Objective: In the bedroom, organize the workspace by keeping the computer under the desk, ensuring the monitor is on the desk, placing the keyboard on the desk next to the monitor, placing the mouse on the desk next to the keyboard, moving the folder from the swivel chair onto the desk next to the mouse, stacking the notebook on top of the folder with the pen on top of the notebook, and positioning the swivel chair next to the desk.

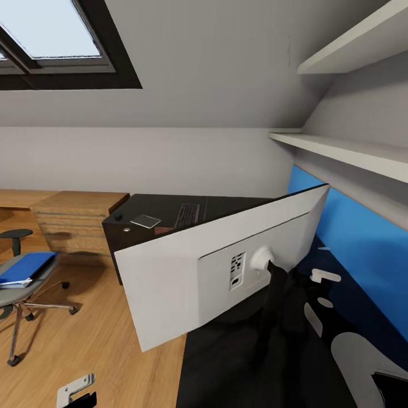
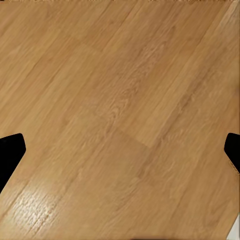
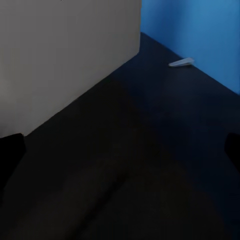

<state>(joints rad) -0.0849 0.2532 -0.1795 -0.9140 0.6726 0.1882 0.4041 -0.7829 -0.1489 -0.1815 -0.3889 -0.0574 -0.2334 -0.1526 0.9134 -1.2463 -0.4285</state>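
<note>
The monitor [image 1: 187, 272] stands on the black desk [image 1: 226, 368] with its light grey back toward me, on a black stand [image 1: 279, 286]. At the desk's far end lie the keyboard [image 1: 188, 214], the grey notebook [image 1: 145, 221] and the small black mouse [image 1: 118, 216]. The blue folder [image 1: 25, 267] rests on the seat of the swivel chair [image 1: 17, 294] at the left. My left gripper [image 2: 120, 155] hangs open over the oak floor [image 2: 120, 100]. My right gripper [image 3: 120, 155] is open above the desk top [image 3: 150, 165], beside the monitor's back [image 3: 65, 55].
A blue wall panel [image 1: 362, 238] runs behind the desk under two white shelves [image 1: 351, 153]. Low oak cabinets [image 1: 73, 221] line the far wall below a skylight [image 1: 56, 34]. A small white piece [image 3: 181, 62] lies on the desk by the panel. Oak floor [image 1: 102, 340] spreads between chair and desk.
</note>
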